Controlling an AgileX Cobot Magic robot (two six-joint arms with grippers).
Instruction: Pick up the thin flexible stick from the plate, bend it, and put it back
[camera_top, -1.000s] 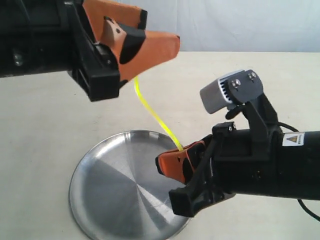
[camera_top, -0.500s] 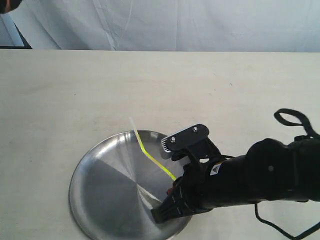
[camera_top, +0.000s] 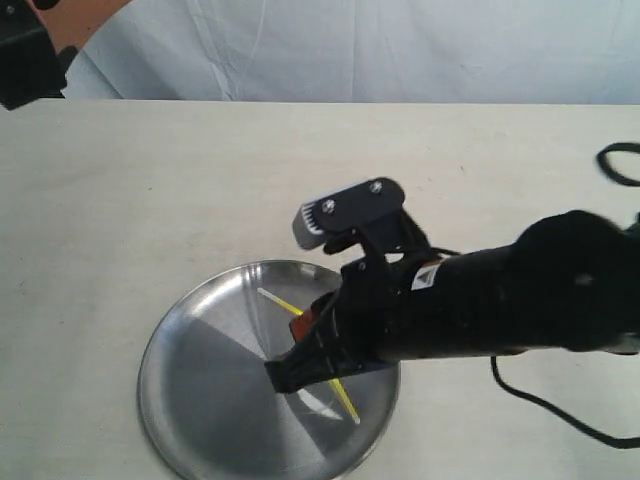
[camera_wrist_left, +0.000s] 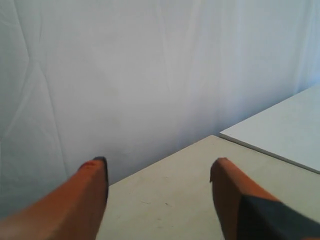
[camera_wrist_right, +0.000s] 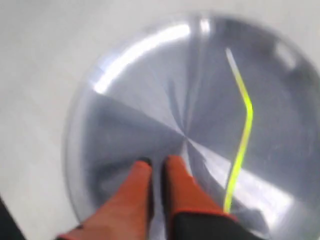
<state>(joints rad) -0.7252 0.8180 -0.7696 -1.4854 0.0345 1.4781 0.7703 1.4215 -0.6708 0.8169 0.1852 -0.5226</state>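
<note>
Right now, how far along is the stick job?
Nearly finished. Done: the stick is kinked and lies on the plate, so pick, bend and return look complete. In hand: nothing; the right gripper hangs over the plate, shut, the stick beside it; the left gripper is open, far from the plate. Left: probably just pulling the right gripper clear.

The round brushed-metal plate (camera_wrist_right: 125, 110) is shiny silver, its face broken into lighter and darker grey wedges fanning from the centre. The thin kinked plastic stick (camera_wrist_right: 245, 125) is bright yellow with a pale whitish tip. The right gripper (camera_wrist_right: 156, 162) and the left gripper (camera_wrist_left: 157, 162) have orange fingers with black parts, against a plain cream tabletop (camera_top: 150, 180) and a white cloth backdrop (camera_top: 350, 50).
</note>
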